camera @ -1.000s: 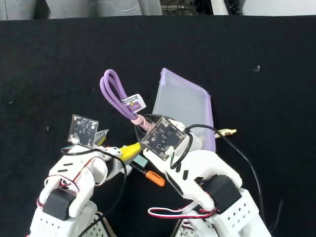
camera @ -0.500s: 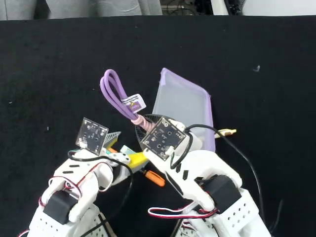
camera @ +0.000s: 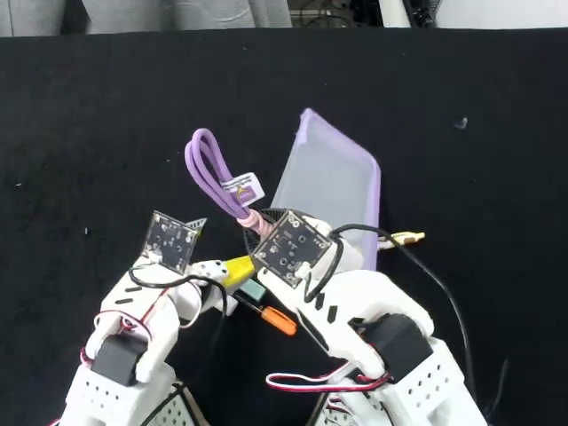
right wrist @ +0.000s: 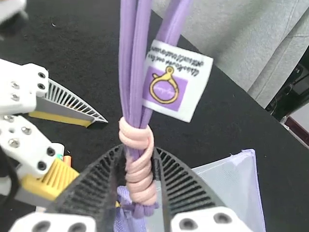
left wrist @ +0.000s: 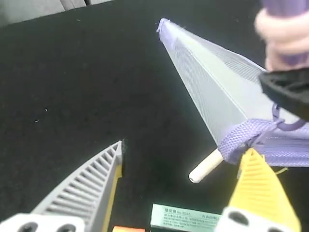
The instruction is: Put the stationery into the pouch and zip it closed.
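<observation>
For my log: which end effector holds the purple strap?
The right end effector, black-fingered, grips the purple cord strap; the left end effector, grey and yellow, is open.

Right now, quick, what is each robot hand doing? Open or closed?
Left hand: open, holding nothing.
Right hand: closed on the purple strap of the pouch.

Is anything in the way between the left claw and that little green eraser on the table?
Nothing visible. The green eraser lies on the black table in the gap between the open left gripper's fingers. A cream stick lies nearby, apart from it.
</observation>
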